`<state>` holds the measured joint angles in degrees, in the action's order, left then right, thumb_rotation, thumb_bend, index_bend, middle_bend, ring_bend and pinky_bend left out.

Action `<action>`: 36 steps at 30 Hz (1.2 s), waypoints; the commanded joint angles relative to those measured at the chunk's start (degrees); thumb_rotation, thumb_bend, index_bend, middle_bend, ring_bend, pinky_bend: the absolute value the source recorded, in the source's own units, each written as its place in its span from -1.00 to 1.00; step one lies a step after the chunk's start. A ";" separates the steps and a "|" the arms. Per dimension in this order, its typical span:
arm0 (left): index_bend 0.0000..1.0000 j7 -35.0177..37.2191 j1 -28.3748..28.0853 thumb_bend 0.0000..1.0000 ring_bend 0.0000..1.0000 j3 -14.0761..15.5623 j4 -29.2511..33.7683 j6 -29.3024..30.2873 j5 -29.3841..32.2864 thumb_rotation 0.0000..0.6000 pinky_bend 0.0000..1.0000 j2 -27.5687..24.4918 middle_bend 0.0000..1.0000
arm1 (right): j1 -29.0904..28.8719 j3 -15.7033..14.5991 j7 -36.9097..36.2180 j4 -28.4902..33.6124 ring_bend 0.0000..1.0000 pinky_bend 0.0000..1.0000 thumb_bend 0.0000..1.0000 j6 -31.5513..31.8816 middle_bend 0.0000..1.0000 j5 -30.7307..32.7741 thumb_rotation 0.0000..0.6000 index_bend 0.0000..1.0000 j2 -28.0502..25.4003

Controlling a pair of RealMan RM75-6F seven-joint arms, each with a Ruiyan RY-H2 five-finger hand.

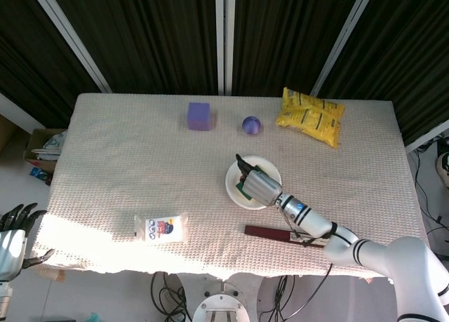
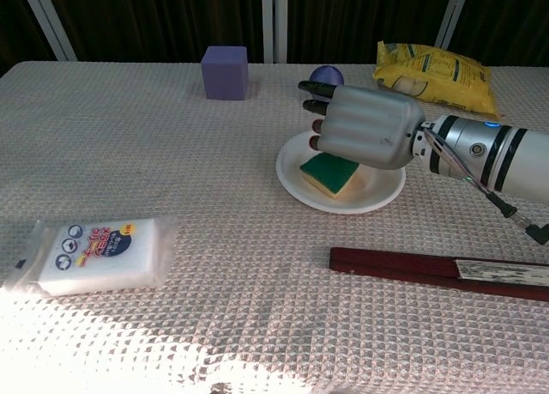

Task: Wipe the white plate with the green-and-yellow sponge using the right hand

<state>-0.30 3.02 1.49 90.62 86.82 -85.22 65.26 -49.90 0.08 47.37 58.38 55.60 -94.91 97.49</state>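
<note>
The white plate [image 2: 377,200] sits right of the table's middle, and in the head view [image 1: 271,170] it lies half under my arm. The green-and-yellow sponge [image 2: 328,172] lies flat on the plate, green face up. My right hand [image 2: 364,126] covers the sponge's far side, its fingers curled down around it, holding it against the plate. From above, the right hand [image 1: 257,185] hides most of the sponge [image 1: 241,190]. My left hand [image 1: 11,231] hangs off the table's near left corner, fingers apart and empty.
A dark red long case [image 2: 433,268] lies just in front of the plate. A white packet [image 2: 94,255] sits near the front left. At the back stand a purple cube [image 2: 225,71], a purple ball [image 2: 327,73] and a yellow snack bag [image 2: 433,68].
</note>
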 commanded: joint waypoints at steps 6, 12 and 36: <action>-0.54 -0.18 -0.12 -0.84 -0.89 -0.09 0.07 0.02 -0.15 1.00 -0.79 -0.07 -0.80 | 0.46 1.51 0.15 -1.87 -0.69 -1.00 -0.48 -0.51 -0.15 1.97 1.00 0.19 -1.01; -0.54 -0.12 0.05 -0.84 -0.89 -0.04 0.07 0.05 0.06 1.00 -0.79 -0.05 -0.80 | 1.11 1.25 -3.07 1.47 -0.66 -1.00 -0.48 2.24 -0.14 0.72 1.00 0.19 -2.87; -0.54 -1.35 -0.62 -0.84 -0.89 -0.18 1.22 -0.74 0.07 1.00 -0.79 -0.42 -0.80 | 3.20 0.07 -1.85 -1.86 -0.66 -1.00 -0.48 -0.32 -0.14 2.22 1.00 0.19 -5.17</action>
<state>-1.65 2.39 1.30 91.83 86.08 -85.14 64.85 -46.41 0.32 45.54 56.87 55.66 -92.42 91.79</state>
